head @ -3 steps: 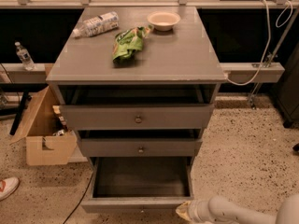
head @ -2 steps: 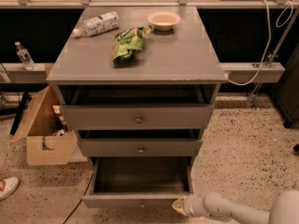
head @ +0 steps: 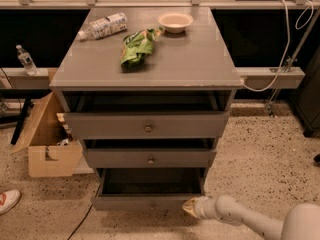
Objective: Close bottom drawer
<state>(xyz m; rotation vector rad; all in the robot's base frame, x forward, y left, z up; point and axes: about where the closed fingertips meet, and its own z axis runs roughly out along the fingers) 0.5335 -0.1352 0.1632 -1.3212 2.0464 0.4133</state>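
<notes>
The grey cabinet [head: 145, 69] has three stacked drawers, all pulled out some way. The bottom drawer [head: 145, 202] is the lowest one, with a shallow grey front and a dark box behind it, and it stands less far out than before. The middle drawer [head: 150, 158] and the top drawer [head: 147, 125] sit above it, each with a small brass knob. My gripper [head: 189, 207] is at the right end of the bottom drawer's front, touching it. The white arm runs off to the lower right.
On the cabinet top lie a plastic bottle [head: 103, 26], a green snack bag [head: 136, 46] and a white bowl [head: 175, 21]. An open cardboard box [head: 47, 144] stands at the cabinet's left. A shoe [head: 7, 200] is at the far left. A white cable [head: 280, 59] hangs at the right.
The bottom drawer has slid in towards the cabinet, and my gripper has moved with it against its front.
</notes>
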